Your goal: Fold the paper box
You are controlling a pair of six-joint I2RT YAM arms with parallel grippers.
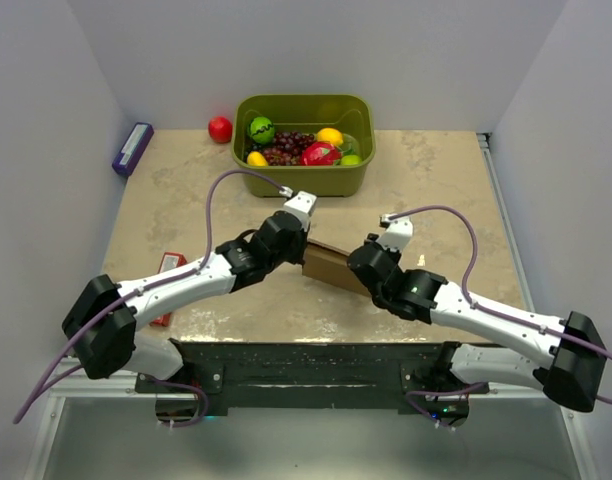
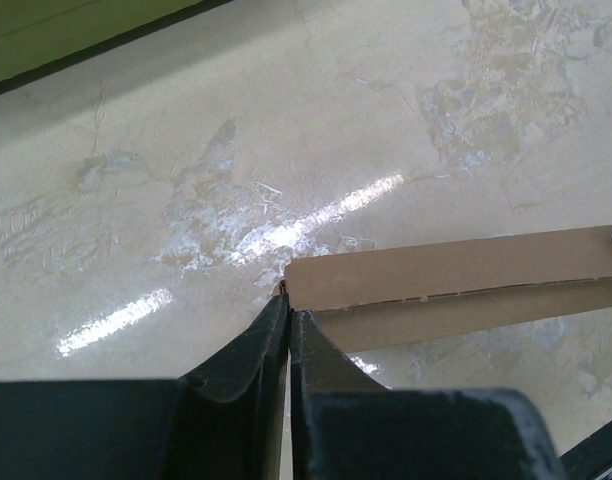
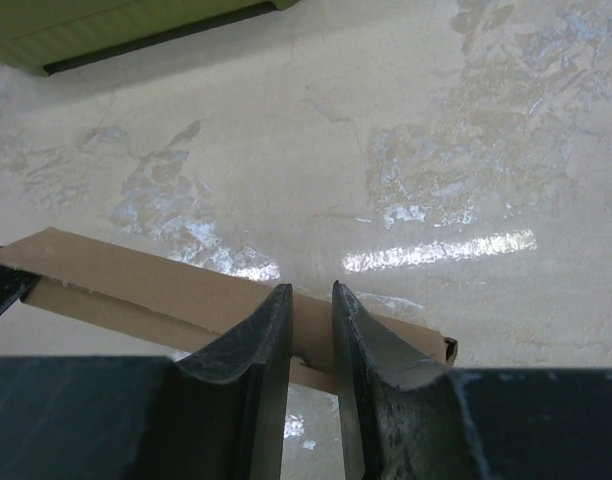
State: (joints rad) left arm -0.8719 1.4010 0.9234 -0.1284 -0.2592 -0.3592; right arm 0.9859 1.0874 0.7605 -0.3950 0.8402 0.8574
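The paper box (image 1: pixel 331 265), flat brown cardboard, is held up above the middle of the table between both arms. My left gripper (image 1: pixel 300 247) is at its left end. In the left wrist view the left gripper (image 2: pixel 288 300) is shut, pinching a thin edge at the corner of the paper box (image 2: pixel 456 275). My right gripper (image 1: pixel 364 268) is at the box's right end. In the right wrist view the right gripper (image 3: pixel 312 290) stands over the paper box (image 3: pixel 136 275) with a narrow gap between its fingers; cardboard shows through the gap.
An olive-green tub (image 1: pixel 251 165) of fruit stands at the back centre, with a red ball (image 1: pixel 220 129) to its left. A purple pack (image 1: pixel 132 148) lies at the far left edge. A slim red pack (image 1: pixel 169 270) lies partly under my left arm.
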